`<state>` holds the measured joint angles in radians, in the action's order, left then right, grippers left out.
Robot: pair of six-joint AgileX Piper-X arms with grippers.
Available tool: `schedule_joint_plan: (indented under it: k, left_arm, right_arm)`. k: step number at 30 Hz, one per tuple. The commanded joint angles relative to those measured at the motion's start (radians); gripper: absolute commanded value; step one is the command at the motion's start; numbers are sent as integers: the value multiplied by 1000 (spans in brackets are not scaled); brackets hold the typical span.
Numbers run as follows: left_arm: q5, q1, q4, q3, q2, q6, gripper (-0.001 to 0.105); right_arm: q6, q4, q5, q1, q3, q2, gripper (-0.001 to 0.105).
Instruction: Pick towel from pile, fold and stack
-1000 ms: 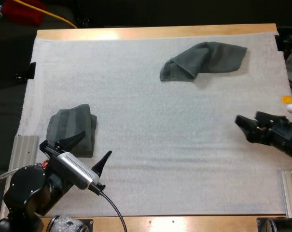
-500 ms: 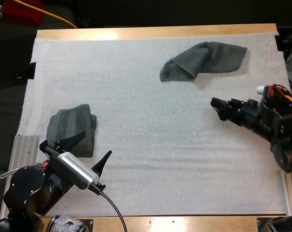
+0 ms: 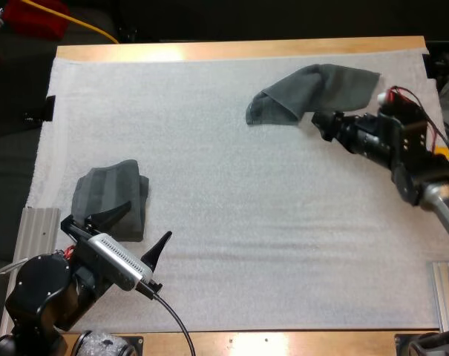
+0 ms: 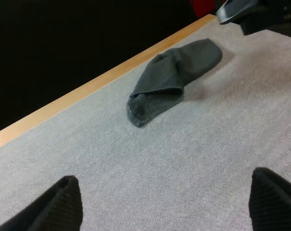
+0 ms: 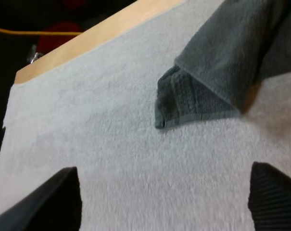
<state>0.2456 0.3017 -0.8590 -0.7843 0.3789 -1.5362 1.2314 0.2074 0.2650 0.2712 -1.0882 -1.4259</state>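
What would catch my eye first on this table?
A crumpled towel lies at the far side of the white mat, and the right claw is open just beside its near edge. A folded towel sits at the mat's near left, next to the open left claw.
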Motion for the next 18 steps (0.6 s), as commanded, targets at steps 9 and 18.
schedule_joint_plan:
  k: [9, 18]
  left_arm:
    - [-11, 4, 12, -6, 2, 1, 69]
    - [-11, 4, 12, -6, 2, 1, 69]
  right_arm:
    - [-133, -133, 1, 2, -49, -161, 70]
    - [-160, -182, 13, 2, -104, -308, 70]
